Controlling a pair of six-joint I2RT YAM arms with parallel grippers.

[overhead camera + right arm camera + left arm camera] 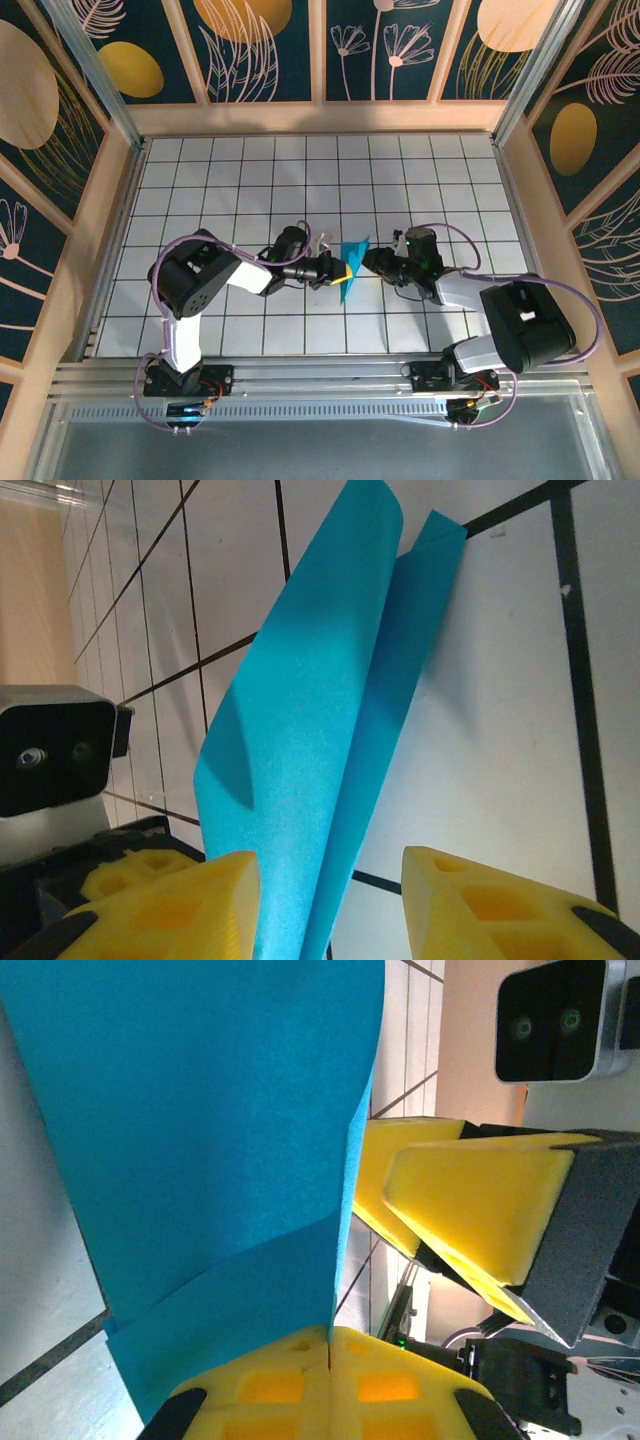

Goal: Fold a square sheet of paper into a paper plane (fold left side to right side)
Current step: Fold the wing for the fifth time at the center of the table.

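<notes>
The turquoise-blue paper (pixel 351 266) is folded into a slim pointed shape and stands lifted off the tiled table between the two arms. My left gripper (pixel 337 270) is shut on its lower edge; in the left wrist view the yellow pads (pixel 270 1385) meet with the paper (pixel 200 1140) pinched between them. My right gripper (pixel 372 258) is open just right of the paper. In the right wrist view its yellow fingers (pixel 480 900) stand wide apart, and the paper (pixel 310 740) rises between them, close to the left finger.
White tiled table (pixel 250 180) with wooden walls around it. The right gripper's open yellow fingers (pixel 480 1200) hang close in the left wrist view. The two arm bases (pixel 185 375) sit at the near edge.
</notes>
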